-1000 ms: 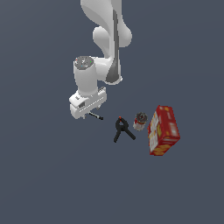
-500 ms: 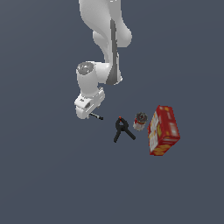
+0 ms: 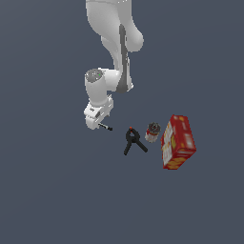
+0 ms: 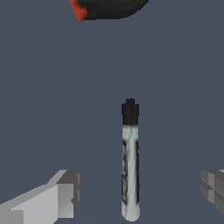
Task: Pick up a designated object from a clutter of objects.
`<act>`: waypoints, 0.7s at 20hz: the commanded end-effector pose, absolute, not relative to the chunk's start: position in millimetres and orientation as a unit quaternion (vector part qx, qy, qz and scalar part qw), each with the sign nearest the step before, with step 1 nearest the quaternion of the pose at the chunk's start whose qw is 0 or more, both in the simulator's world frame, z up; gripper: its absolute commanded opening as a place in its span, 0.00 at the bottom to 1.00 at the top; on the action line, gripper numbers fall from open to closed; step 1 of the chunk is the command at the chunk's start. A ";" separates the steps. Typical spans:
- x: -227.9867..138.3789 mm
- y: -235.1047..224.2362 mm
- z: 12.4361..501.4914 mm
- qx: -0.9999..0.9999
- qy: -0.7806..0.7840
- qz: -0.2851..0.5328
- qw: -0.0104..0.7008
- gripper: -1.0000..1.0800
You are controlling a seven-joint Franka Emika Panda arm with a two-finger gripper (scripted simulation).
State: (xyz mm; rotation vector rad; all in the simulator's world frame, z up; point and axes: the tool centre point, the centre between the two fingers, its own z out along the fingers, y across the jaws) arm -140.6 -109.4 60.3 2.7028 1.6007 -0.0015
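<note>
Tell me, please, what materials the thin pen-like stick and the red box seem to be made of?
Pen-like stick: probably plastic; a smooth pale grey barrel with dark markings and a matte black cap. Red box: probably printed cardboard; flat faces, sharp edges, and yellow and white graphics. Both are simulator renders, so this stays a guess.

1. The pen-like stick [image 4: 130, 168] has a smooth, slightly glossy grey-white barrel with dark mottled print and a matt black cap.
2. The gripper [image 4: 139, 192] fingers [image 4: 59, 197] look like matt grey, flat-faced plastic or metal.
3. The arm [image 3: 112, 47] shell is smooth, glossy white.
4. The red box [image 3: 177, 141] looks like printed card.
5. The clamp [image 3: 133, 140] is matt black.
6. The floor [image 3: 47, 190] is uniform matt slate.
</note>
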 end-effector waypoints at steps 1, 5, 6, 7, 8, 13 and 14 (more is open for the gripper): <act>-140.6 -109.3 60.3 0.860 0.510 0.000 0.000 0.96; -140.8 -109.3 57.0 0.860 0.510 0.000 0.000 0.96; -140.9 -109.3 55.1 0.860 0.510 0.000 0.000 0.96; -141.0 -109.2 52.7 0.860 0.510 0.000 0.000 0.96; -141.1 -109.3 50.0 0.860 0.510 0.000 0.000 0.96; -141.8 -109.2 31.0 0.860 0.511 -0.001 0.000 0.96; -141.9 -109.1 27.4 0.859 0.511 -0.001 0.000 0.96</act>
